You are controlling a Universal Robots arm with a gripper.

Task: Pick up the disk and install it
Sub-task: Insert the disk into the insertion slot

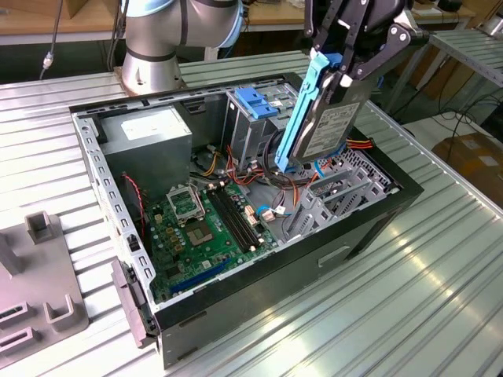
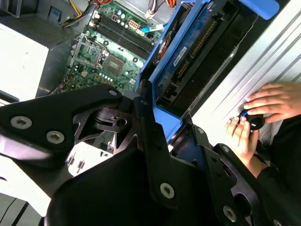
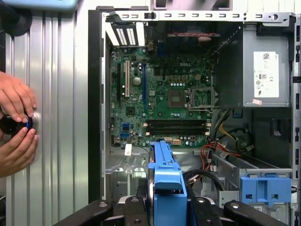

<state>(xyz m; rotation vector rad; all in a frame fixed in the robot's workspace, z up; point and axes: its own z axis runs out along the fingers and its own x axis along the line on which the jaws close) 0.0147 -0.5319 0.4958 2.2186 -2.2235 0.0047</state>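
The pick-up looks done and the install is in hand: the claw point(image 1: 343, 72) holds the disk point(image 1: 336, 126) in the air over the open case point(image 1: 369, 228). In the exterior view the disk hangs on edge and tilted, its grey face and white label towards the exterior view's right and its blue rail towards the left. Its lower end dips near the red and orange cables point(image 1: 295, 182), just beside the cage point(image 1: 250, 129) with the blue bracket point(image 1: 253, 102) on top. It does not look seated in any bay; I cannot tell whether its lower end touches anything.

The claw is closed on the disk's upper end. In the second wrist view the black fingers point(image 2: 150, 136) press on the blue rail at the end of the disk point(image 2: 197, 52), with no gap showing between pad and plastic. In the first wrist view the same rail point(image 3: 167, 188) rises between the claw's dark links, above the board point(image 3: 160, 94). The opening is narrow, set by the carrier's thickness.

By my judgement, seating it calls for squaring the tilted disk to its slot before any push, and keeping its lower end off the loose cables. A skewed rail would likely jam on the metal.

A person's hands point(image 3: 16, 122) rest on the table point(image 1: 409, 298) beside the case, around a small dark knob, well apart from the disk
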